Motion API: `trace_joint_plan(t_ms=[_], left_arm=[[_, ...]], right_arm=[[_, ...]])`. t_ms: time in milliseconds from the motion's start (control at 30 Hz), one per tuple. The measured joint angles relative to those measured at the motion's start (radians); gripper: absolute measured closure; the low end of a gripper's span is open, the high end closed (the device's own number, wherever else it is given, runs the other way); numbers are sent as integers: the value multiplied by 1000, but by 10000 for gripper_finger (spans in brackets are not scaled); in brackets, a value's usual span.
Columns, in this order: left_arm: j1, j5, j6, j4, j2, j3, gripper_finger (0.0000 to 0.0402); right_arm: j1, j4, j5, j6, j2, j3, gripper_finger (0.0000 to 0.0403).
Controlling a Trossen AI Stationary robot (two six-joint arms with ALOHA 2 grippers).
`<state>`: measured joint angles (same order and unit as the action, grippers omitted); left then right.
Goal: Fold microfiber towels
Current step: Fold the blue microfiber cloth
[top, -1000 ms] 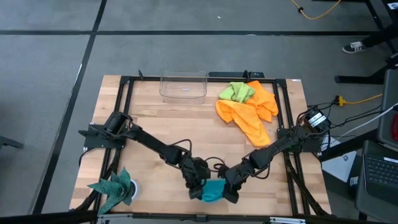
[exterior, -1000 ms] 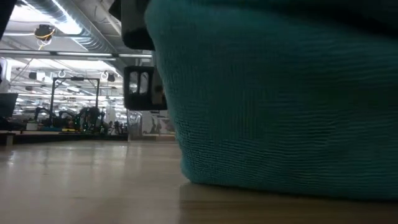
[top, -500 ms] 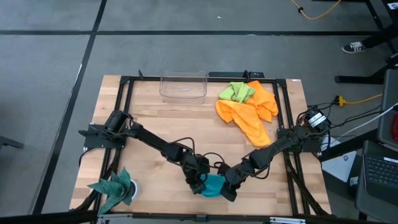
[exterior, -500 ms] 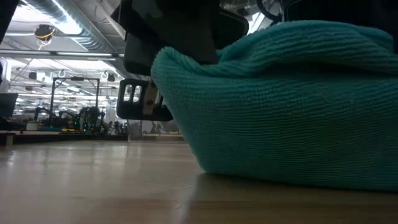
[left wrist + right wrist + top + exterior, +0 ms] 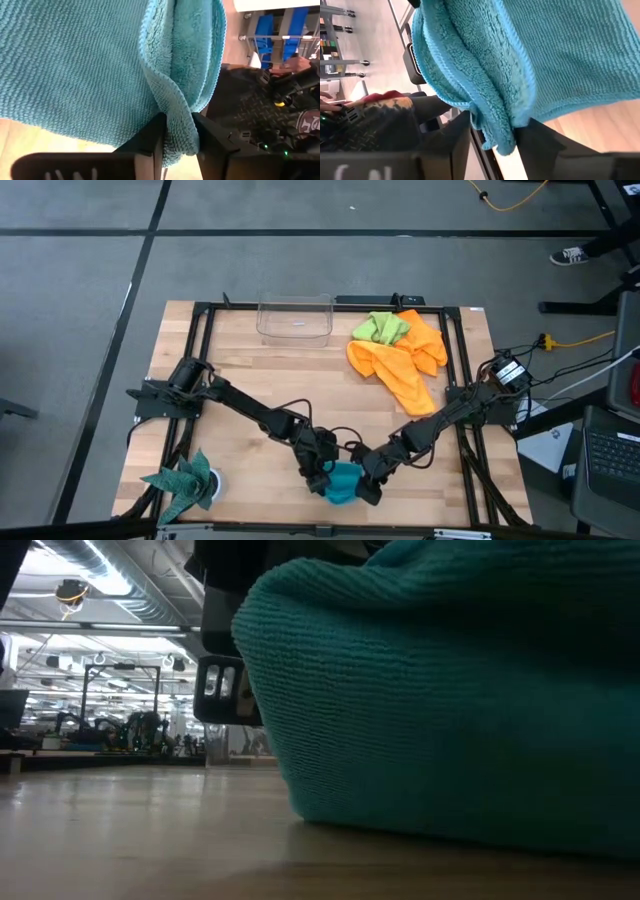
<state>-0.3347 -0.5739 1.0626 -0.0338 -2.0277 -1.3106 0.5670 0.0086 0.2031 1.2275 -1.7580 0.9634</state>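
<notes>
Low view: my blue towel (image 5: 450, 700) partly hides my left hand (image 5: 177, 135), and my right hand is out of view; both are opening to release its edge on the bench (image 5: 130, 840).

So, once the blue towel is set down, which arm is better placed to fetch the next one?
The right arm, probably. Both grippers, left and right, flank the blue towel, but the orange towels and green towel lie on the right arm's side.

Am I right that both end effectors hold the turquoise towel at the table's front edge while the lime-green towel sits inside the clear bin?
Not quite. The high view shows the clear bin holding no towel; the lime-green towel lies beside it on the orange towels. Also, left end effector and right end effector are opening to release the turquoise towel.
</notes>
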Motion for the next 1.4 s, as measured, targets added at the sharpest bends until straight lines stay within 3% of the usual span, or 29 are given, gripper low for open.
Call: trace_joint_plan(t_ms=[233, 433, 1200, 1400], left_arm=[[15, -42, -49, 1, 0, 0, 298], [44, -66, -51, 1, 1, -1, 297], [28, -24, -130, 1, 1, -1, 295], [27, -38, -125, 1, 1, -1, 262]], right_arm=[[7, 0, -5, 1, 0, 0, 244], [37, -8, -76, 2, 0, 0, 250], [50, -14, -225, 3, 2, 0, 250], [50, -14, -255, 2, 3, 0, 250]])
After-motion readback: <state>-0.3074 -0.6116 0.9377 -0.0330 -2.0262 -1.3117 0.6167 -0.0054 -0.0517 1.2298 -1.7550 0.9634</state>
